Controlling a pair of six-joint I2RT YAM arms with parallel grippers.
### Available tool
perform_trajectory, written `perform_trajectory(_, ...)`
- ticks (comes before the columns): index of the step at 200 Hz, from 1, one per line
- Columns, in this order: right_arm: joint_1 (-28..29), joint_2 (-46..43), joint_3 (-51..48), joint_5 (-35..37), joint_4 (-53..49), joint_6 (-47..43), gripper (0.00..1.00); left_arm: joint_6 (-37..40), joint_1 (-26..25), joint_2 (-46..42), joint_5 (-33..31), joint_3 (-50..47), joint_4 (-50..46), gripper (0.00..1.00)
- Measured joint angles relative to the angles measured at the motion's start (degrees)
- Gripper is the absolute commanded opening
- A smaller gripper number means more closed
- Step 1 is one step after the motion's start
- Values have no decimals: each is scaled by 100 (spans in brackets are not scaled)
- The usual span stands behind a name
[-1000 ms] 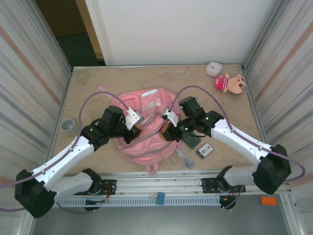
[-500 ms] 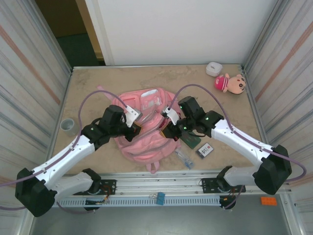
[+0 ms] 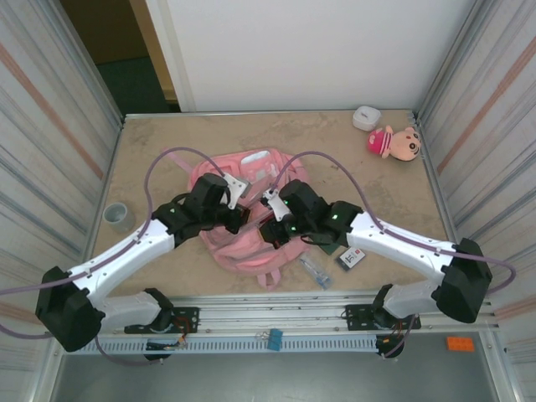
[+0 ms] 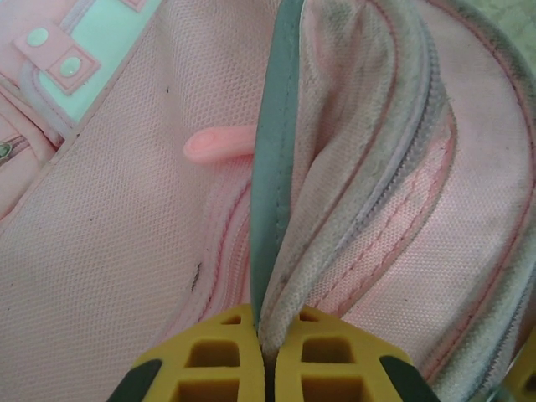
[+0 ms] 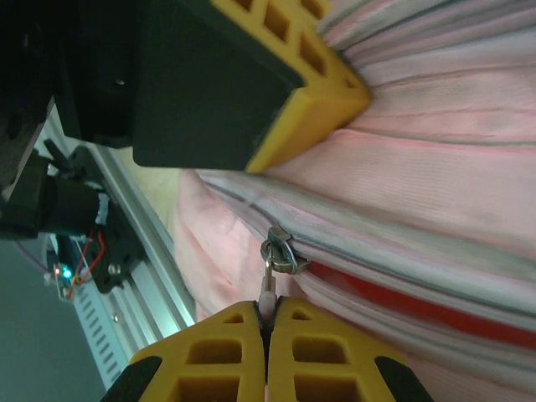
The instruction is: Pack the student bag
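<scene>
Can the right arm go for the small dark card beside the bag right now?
Probably not yet: the right gripper is shut on the zipper pull of the student bag and would have to let go first. The card lies uncovered on the table beside that arm, so it looks reachable.

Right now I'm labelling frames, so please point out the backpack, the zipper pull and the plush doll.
backpack (image 3: 240, 254), overhead view, bare pink fabric near its front edge.
zipper pull (image 5: 278, 251), right wrist view, its metal ring.
plush doll (image 3: 394, 142), overhead view, its head.
</scene>
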Motion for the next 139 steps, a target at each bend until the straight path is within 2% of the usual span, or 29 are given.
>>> perform_trajectory(28, 282, 302, 0, 232, 343, 555, 1, -72, 2, 101, -17, 79, 90, 0)
perform_trajectory(42, 319, 337, -2, 267, 411, 780, 19, -37, 2, 101, -17, 83, 184, 0)
perform_trajectory(58, 264, 243, -31, 249, 479, 975, 33, 63, 42, 87, 4, 85, 278, 0)
perform_trajectory(71, 166, -24, -173, 192, 597, 1169, 50, 175, 160, 37, 133, 61, 367, 0)
perform_trajectory(81, 0, -372, -382, 153, 706, 1429, 58, 258, 304, -61, 310, -15, 479, 0)
perform_trajectory(95, -389, -918, -748, 59, 911, 1773, 64, 374, 490, -214, 568, -144, 605, 0)
perform_trajectory(111, -863, -1322, -1071, -63, 1196, 2223, 65, 564, 640, -369, 857, -262, 654, 0)
perform_trajectory(139, -1228, -1250, -1200, -258, 1644, 2820, 67, 929, 726, -439, 1252, -341, 651, 0)
